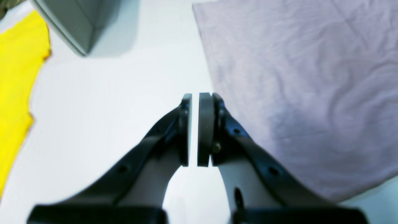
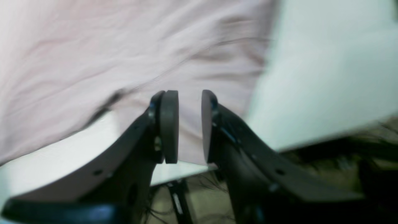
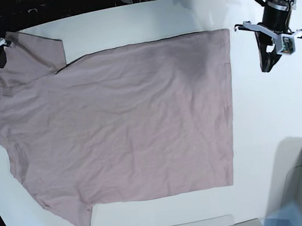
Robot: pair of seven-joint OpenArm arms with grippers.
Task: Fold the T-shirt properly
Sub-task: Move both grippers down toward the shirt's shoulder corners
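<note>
The T-shirt [image 3: 124, 122] lies spread flat on the white desk [image 3: 277, 122], hem toward the right, unfolded. The left end effector [image 1: 195, 129] hovers just off the hem's far corner, slightly parted, grasping nothing. The right end effector [image 2: 189, 126], parted and empty, sits over the far-left sleeve. Judged stage: flattening done; next, both must grip edges for fold 1.

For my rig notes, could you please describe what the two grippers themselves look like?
Both the left gripper and the right gripper have curved black fingers with small holes, each tipped by a flat dark grey pad with rounded ends. In the base view, the left wrist carries a white bracket and a small camera module.
</note>
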